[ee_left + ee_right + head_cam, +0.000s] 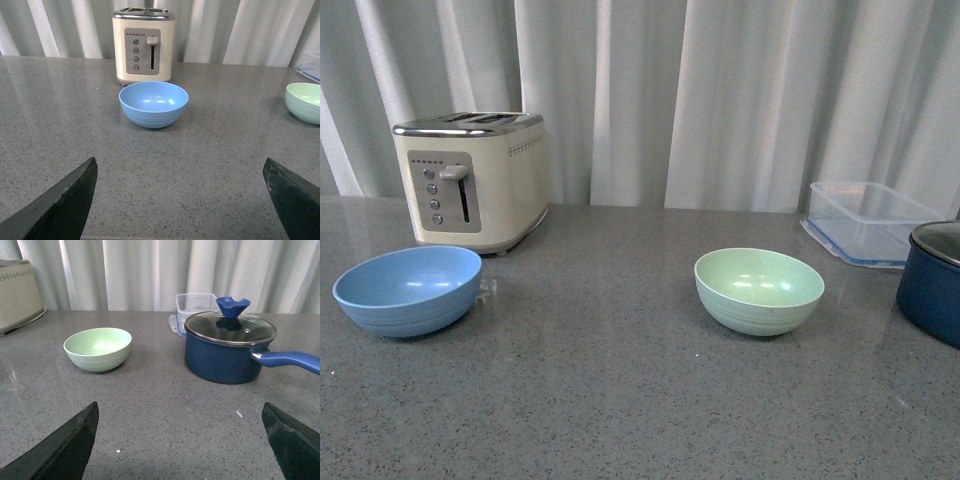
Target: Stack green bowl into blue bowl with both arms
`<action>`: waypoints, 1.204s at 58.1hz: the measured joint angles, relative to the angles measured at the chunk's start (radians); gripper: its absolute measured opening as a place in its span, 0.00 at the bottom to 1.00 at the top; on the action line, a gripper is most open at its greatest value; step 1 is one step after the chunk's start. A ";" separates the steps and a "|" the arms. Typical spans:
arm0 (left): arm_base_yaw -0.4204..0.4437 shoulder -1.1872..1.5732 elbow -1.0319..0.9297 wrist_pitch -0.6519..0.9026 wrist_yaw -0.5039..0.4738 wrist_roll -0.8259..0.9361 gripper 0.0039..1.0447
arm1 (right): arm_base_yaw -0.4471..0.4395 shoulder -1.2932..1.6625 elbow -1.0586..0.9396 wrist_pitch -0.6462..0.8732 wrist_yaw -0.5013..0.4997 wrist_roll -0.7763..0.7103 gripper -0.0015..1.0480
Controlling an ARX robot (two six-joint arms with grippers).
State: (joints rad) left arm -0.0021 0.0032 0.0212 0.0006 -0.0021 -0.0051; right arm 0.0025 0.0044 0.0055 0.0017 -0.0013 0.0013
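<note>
Green bowl (759, 290) is sitting upright and empty on the counter (620, 400), well ahead of the right end effector (180, 403), whose jaws are hanging spread wide and gripping nothing. Blue bowl (407, 290) is resting well apart from it, ahead of the left end effector (179, 160), which is likewise gaping open and empty, with the toaster (470, 185) standing just beyond the bowl. Judging from this, no part of the stacking is under way yet: the lift, the carry across and the nesting are all waiting to be done. Open counter is lying between each end effector and its bowl, and a broad bare stretch is running between the two bowls, so the carry looks unobstructed. Tighter room is showing on the outer side of the right end effector, where the navy pot (932, 285) is sitting near the green bowl with the clear container (870, 220) behind it. Beyond the blue bowl, the toaster is limiting any overshoot.
</note>
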 joint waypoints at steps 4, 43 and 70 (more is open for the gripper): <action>0.000 0.000 0.000 0.000 0.000 0.000 0.94 | 0.000 0.000 0.000 0.000 0.000 0.000 0.90; -0.028 0.184 0.066 -0.084 -0.245 -0.013 0.94 | 0.000 0.000 0.000 0.000 0.000 0.000 0.90; 0.114 0.926 0.549 0.079 -0.058 -0.223 0.94 | 0.000 0.000 0.000 0.000 0.000 0.000 0.90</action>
State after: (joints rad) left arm 0.1123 0.9295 0.5701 0.0792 -0.0601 -0.2283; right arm 0.0025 0.0040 0.0055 0.0017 -0.0013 0.0013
